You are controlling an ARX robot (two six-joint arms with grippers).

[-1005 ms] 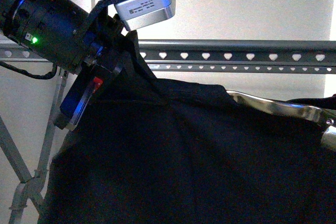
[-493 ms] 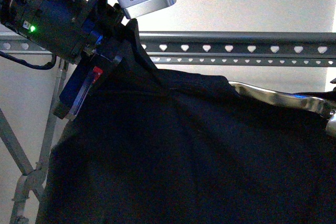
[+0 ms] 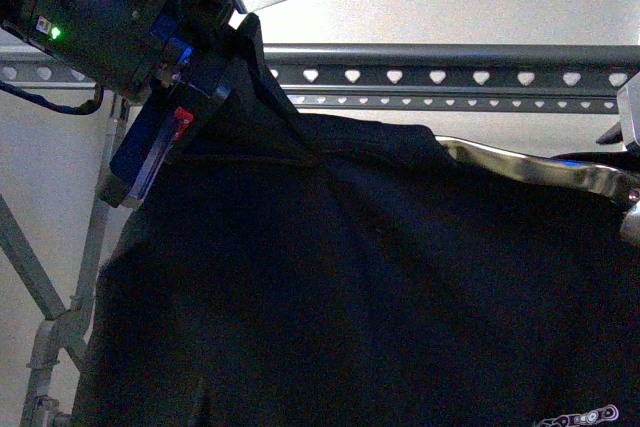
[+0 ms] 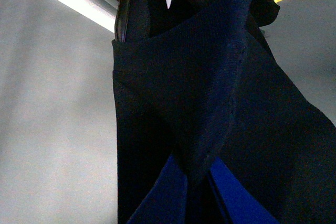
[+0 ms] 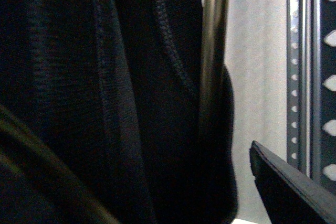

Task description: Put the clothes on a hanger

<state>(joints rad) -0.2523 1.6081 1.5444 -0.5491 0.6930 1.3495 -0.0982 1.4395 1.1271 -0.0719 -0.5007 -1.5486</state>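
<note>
Left gripper [image 3: 160, 162] clamped on a fold of the black T-shirt [image 3: 350, 277], cloth pinched between blue fingers [image 4: 170, 195]. The shirt hangs in front of and below the rack rail [image 3: 450, 77], with bare wall above. Right gripper [image 5: 286, 187] mostly out of frame beside a shiny metal bar [image 3: 530, 175], so cannot tell its grip; chest print [image 3: 580, 415] cropped.

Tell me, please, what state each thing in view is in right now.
T-shirt: held up and spread, top edge below the rail, not yet hung.
Rack rail: horizontal, standing behind the shirt.
Silver bar: lying along the shirt's top edge, partly under fabric.
Left pincer: shut on the T-shirt's fabric.
Right pincer: mostly out of frame; open or shut unclear.
</note>
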